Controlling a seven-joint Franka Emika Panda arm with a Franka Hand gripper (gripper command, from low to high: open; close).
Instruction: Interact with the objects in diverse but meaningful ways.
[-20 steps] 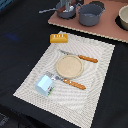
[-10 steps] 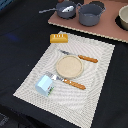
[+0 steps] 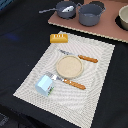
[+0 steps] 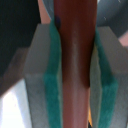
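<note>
Surface [image 3: 20, 45]: black, flat, carrying 1 pale striped placemat [image 3: 97, 85] set at a slant. At the far edge lay a reddish-brown board [image 3: 107, 31]. Little of the room showed beyond it.

On the board: 2 grey pots. The smaller pot [image 3: 66, 8] had a long handle reaching toward the exterior view's left; the larger pot [image 3: 90, 15] stood just beside it. A third round vessel [image 3: 123, 17] was cut off at the exterior view's right edge.

On the placemat: 1 round tan plate [image 3: 69, 67] near the middle. 2 pieces of wooden-handled cutlery flanked it, 1 on the far side [image 3: 80, 56] and 1 on the near side [image 3: 67, 81], each lying at a slant.

Yellow-orange scored bread loaf [image 3: 59, 38]: at the far corner of the placemat, partly on the black surface, with scored lines across its top.

Pale blue carton-shaped block [image 3: 45, 84]: on the placemat toward the exterior view's left, near the plate, touching the tip of the nearer cutlery piece. Peaked top, a white patch on 1 face.

Reddish-brown sausage stick [image 4: 76, 65]: seen in the wrist view only; smooth, glossy, long and straight, running lengthwise between the pads.

Tool [image 4: 76, 75]: clenched on the sausage stick, its 2 grey fingers [image 4: 37, 75] with green pads pressed against either side. It did not show in the exterior view.
</note>
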